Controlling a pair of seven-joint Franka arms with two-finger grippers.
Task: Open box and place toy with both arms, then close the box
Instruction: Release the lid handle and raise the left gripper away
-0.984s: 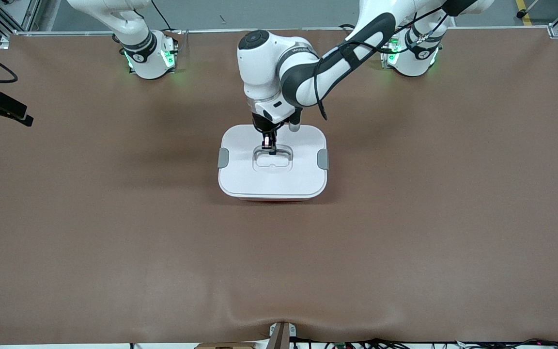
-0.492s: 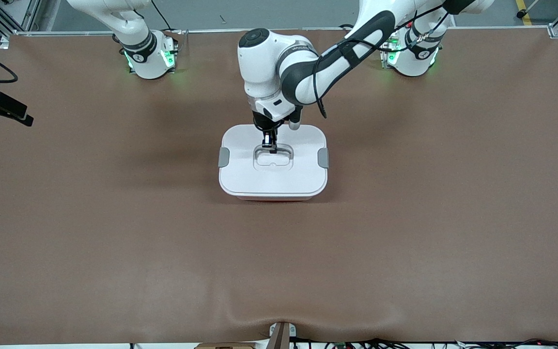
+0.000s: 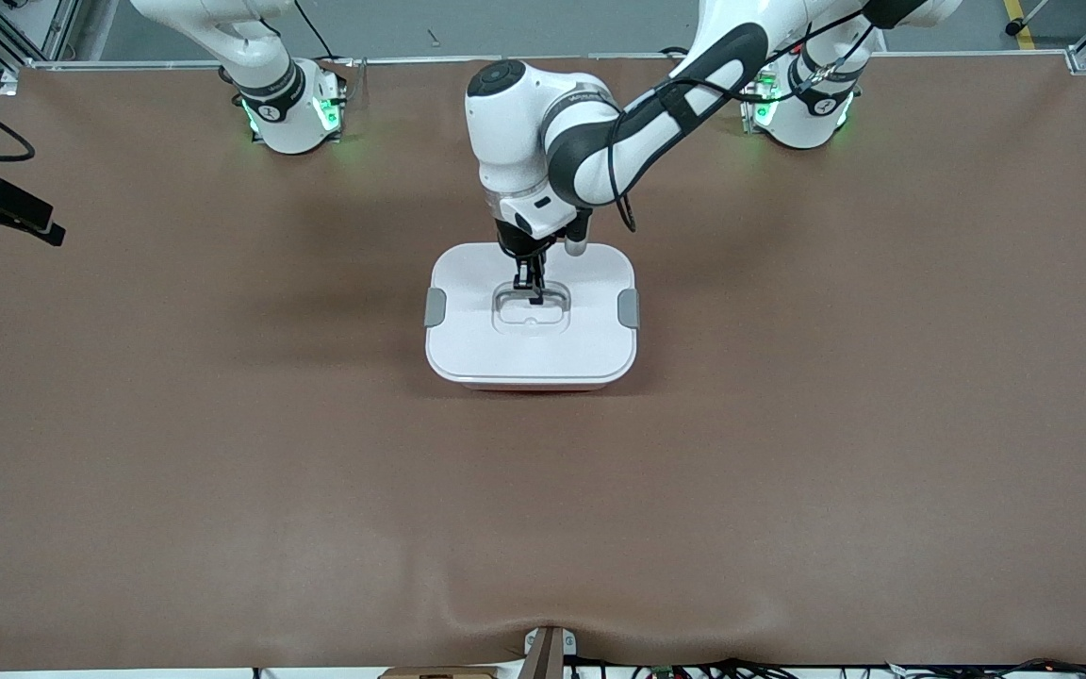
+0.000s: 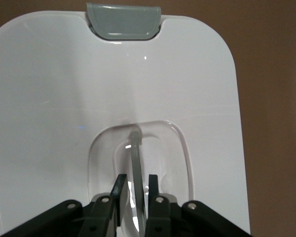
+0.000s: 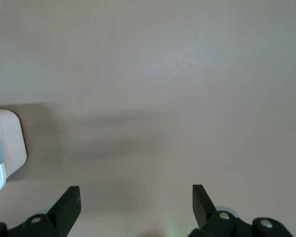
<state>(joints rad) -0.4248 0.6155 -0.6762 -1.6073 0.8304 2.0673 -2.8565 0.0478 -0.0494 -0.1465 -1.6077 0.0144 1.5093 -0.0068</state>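
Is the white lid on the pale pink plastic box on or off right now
On. The white lid lies flat over the pale pink plastic box, a grey side clip at each end. The left gripper's jaws straddle its clear centre handle.

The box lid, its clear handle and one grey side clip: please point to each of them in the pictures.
box lid (image 3: 477, 339): front view, on the bare white top, at the corner nearest the camera.
clear handle (image 4: 135, 158): left wrist view, on the thin clear bar in the recess.
grey side clip (image 3: 435, 307): front view, on the clip toward the right arm's end.
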